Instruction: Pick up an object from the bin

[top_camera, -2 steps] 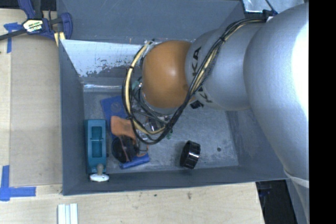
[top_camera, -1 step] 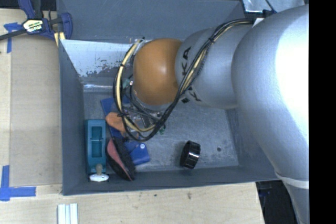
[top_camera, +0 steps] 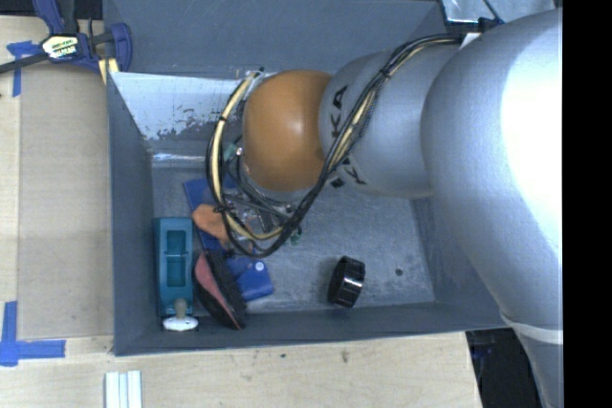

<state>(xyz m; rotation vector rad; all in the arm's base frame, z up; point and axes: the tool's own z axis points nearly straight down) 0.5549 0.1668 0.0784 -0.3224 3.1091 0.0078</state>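
My gripper (top_camera: 251, 223) sits over the near-left heap (top_camera: 229, 288), just beside a tan lump (top_camera: 207, 219); whether it is open or closed I cannot tell. That lump looks soft and light, so I'd pinch across its middle.

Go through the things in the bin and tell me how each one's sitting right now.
Teal block, lying flat along the left wall, loose.
Red-and-black thing, lying beside the teal block, loose.
Blue piece, lying flat, partly covered.
Tan thing, partly hidden by the arm.
Black cylinder, lying tilted, alone, loose.
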